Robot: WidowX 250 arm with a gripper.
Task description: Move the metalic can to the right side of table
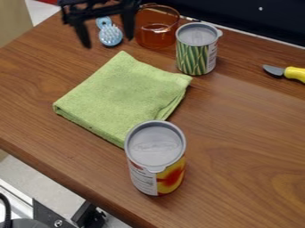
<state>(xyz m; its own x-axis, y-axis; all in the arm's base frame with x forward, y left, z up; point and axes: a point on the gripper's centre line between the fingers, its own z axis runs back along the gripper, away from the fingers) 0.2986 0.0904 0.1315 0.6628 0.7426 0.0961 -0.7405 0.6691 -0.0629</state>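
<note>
Fingers (83,35) apart near brush (111,35), amber cup (156,34) beside striped can (192,55), green cloth (122,95) near yellow-red can (156,153)

A black gripper (108,42), two long, dark fingers (82,34) narrowed toward the tips, a black crossbar (98,13) set above them, angular framework (72,2) joined to it
</note>
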